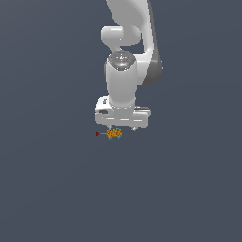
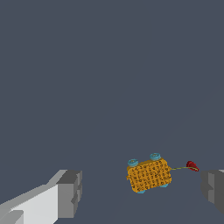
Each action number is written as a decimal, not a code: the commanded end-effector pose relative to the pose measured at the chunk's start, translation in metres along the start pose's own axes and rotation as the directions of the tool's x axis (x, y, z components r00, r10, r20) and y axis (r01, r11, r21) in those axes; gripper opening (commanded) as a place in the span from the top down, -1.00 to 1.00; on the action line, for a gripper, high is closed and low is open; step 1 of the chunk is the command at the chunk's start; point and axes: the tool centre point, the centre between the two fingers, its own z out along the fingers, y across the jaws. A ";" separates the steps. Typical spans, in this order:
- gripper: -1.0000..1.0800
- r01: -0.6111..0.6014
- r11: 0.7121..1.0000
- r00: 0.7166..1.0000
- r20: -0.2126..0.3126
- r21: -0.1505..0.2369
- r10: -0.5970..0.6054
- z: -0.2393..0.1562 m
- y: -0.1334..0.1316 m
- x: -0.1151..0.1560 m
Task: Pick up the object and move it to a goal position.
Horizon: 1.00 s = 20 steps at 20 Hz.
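The object [image 1: 114,133] is a tiny orange-speckled lump with cyan flecks and a thin stem ending in a small red tip that points toward the exterior view's left. It sits just under the white gripper [image 1: 122,128], which hangs straight down over it. In the wrist view the object [image 2: 148,175] lies between the two spread fingers [image 2: 65,192], nearer the other finger, and neither finger touches it. The gripper [image 2: 140,190] is open.
A plain dark grey surface [image 1: 56,189] fills both views. The white arm [image 1: 127,42] rises above the gripper toward the top of the exterior view.
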 end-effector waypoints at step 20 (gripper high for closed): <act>-0.92 -0.584 0.811 0.811 0.019 0.000 0.584 0.061 0.035 -0.030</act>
